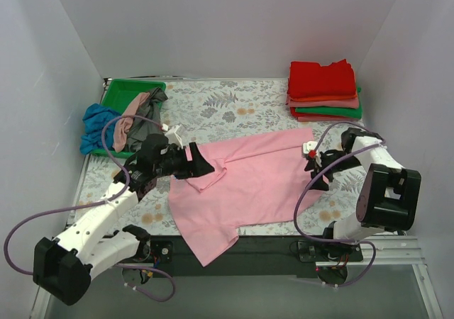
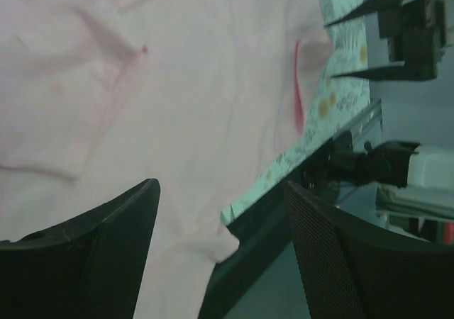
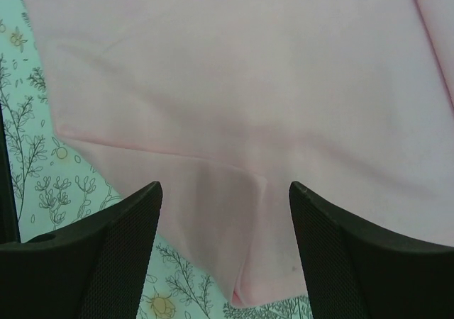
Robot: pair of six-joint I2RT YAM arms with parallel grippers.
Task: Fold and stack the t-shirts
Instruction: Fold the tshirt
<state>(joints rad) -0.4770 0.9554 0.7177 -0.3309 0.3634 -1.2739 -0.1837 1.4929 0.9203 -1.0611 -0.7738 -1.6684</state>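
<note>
A light pink t-shirt [image 1: 248, 181] lies spread across the middle of the floral table, one corner hanging over the near edge. It fills the left wrist view [image 2: 177, 85] and the right wrist view [image 3: 248, 85]. My left gripper [image 1: 202, 164] is open and empty, hovering above the shirt's left sleeve area. My right gripper [image 1: 314, 169] is open and empty above the shirt's right edge, where a small fold [image 3: 248, 213] lies between its fingers. A stack of folded shirts [image 1: 323, 91], red on top with salmon and green below, sits at the back right.
A bright green tray [image 1: 125, 92] at the back left holds crumpled salmon and grey shirts [image 1: 142, 113]. A blue shirt [image 1: 93, 124] hangs over its left side. White walls enclose the table. A black rail [image 1: 269, 244] runs along the near edge.
</note>
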